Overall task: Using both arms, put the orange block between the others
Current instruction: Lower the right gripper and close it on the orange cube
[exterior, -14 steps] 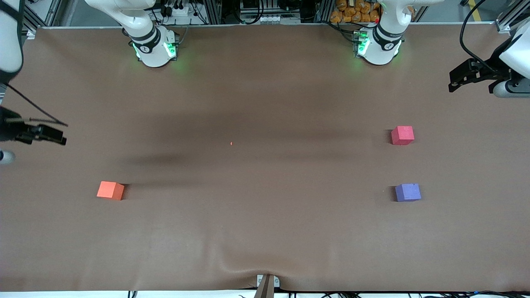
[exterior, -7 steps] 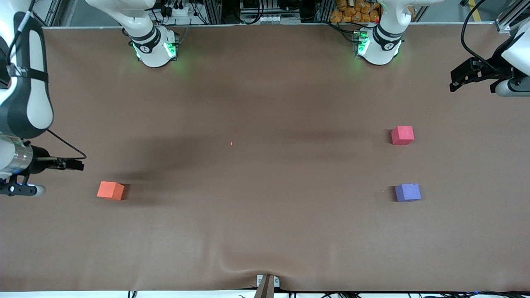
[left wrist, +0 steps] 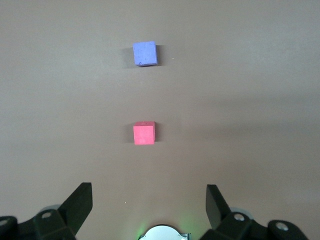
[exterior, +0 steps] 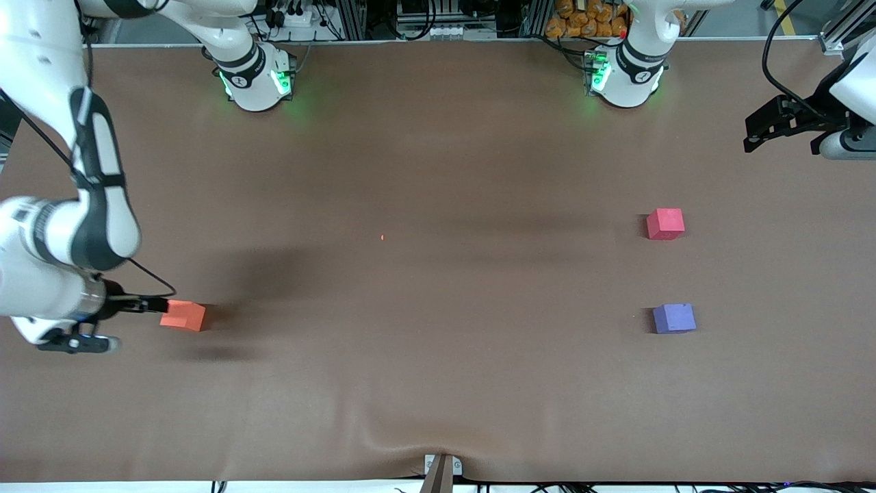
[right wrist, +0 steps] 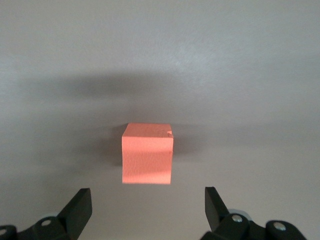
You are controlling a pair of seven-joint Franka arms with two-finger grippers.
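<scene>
The orange block (exterior: pixel 185 315) lies on the brown table toward the right arm's end. My right gripper (exterior: pixel 152 304) hangs above the table, open, its tips still short of the block. In the right wrist view the orange block (right wrist: pixel 148 155) sits just ahead of the right gripper (right wrist: pixel 148 200), with nothing between the fingers. The red-pink cube (exterior: pixel 665 224) and the purple cube (exterior: pixel 674 318) sit apart toward the left arm's end, the purple one nearer the front camera. My left gripper (exterior: pixel 756 135) waits open above the table's edge there. It looks down on the red-pink cube (left wrist: pixel 144 133) and the purple cube (left wrist: pixel 145 53).
The two green-lit arm bases (exterior: pixel 256 79) (exterior: pixel 626 75) stand along the table's back edge. A tiny orange speck (exterior: pixel 382 237) lies mid-table. The brown cover is wrinkled near a metal bracket (exterior: pixel 441 469) at the front edge.
My right arm has swung in from the table's end and come down toward the orange block, its gripper open. The left arm and all three cubes have stayed put.
</scene>
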